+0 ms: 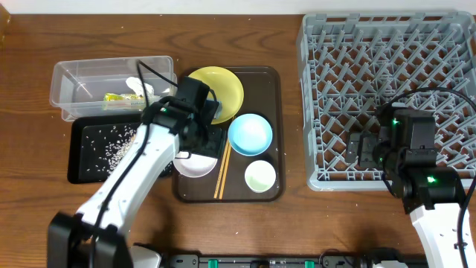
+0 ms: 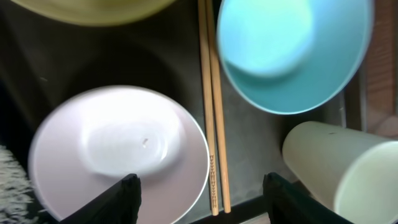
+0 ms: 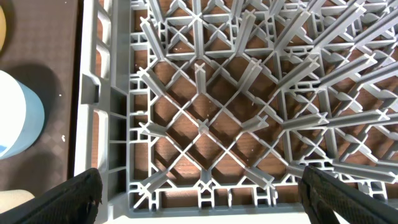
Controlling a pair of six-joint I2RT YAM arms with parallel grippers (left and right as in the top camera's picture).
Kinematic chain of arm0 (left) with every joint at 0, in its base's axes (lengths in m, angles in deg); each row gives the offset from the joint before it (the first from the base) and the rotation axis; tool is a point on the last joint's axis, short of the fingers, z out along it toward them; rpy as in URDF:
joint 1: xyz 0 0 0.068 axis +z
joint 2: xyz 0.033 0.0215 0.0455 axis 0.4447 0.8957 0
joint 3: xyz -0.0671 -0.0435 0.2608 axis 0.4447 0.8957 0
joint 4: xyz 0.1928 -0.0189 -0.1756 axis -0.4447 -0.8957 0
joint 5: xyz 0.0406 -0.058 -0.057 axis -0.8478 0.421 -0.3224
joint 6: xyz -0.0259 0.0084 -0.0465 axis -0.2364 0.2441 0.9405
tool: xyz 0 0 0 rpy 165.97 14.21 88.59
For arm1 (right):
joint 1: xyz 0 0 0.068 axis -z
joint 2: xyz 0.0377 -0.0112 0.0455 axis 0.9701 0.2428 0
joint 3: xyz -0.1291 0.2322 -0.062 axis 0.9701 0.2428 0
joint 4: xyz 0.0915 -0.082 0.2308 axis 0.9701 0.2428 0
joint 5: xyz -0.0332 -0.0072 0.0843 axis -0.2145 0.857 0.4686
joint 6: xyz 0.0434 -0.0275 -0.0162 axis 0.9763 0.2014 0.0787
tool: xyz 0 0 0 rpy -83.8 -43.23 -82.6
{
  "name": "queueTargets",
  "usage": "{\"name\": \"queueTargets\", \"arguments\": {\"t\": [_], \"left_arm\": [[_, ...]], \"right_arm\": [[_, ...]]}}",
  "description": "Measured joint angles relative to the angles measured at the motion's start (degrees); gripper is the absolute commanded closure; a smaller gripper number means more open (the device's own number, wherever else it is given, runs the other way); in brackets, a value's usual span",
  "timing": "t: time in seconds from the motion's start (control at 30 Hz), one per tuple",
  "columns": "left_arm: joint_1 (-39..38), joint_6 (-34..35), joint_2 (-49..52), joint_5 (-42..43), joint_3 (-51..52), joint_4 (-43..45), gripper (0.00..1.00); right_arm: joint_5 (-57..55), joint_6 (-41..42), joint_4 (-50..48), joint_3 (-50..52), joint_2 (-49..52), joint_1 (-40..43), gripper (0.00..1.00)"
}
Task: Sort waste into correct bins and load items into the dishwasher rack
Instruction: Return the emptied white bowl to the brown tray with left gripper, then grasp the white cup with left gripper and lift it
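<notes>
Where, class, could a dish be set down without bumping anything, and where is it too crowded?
The rack holds no dishes; only its near left corner sits under the right gripper. A bare strip of table runs between rack and brown tray. The tray is crowded: plate, blue bowl, white bowl, cup, chopsticks, with the left gripper above.

**What We Cannot See Well**

From above, the white left arm (image 1: 137, 160) covers much of the round white bowl (image 1: 197, 167). It also hides one side of the round yellow plate (image 1: 223, 88) and the top ends of the wooden chopsticks (image 1: 221, 176).

In the left wrist view the white bowl is blurry. The light blue bowl (image 2: 292, 56) and the small pale green cup (image 2: 339, 168) are cut off at the edges. The loose white rice (image 2: 7, 180) is only a fuzzy patch.

In the right wrist view the big grey plastic rack (image 3: 199, 93) runs off the top and right edges.
</notes>
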Motion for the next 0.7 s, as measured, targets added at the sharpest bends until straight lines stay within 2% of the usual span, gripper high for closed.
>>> {"name": "queueTargets", "arguments": {"t": [0.37, 0.7], "left_arm": [[0.0, 0.2, -2.3, 2.1, 0.0, 6.7, 0.35], [-4.5, 0.6, -1.0, 7.2, 0.6, 4.1, 0.36]], "right_arm": [[0.0, 0.0, 0.0, 0.0, 0.0, 0.0, 0.01], [0.0, 0.0, 0.0, 0.0, 0.0, 0.0, 0.01]]}}
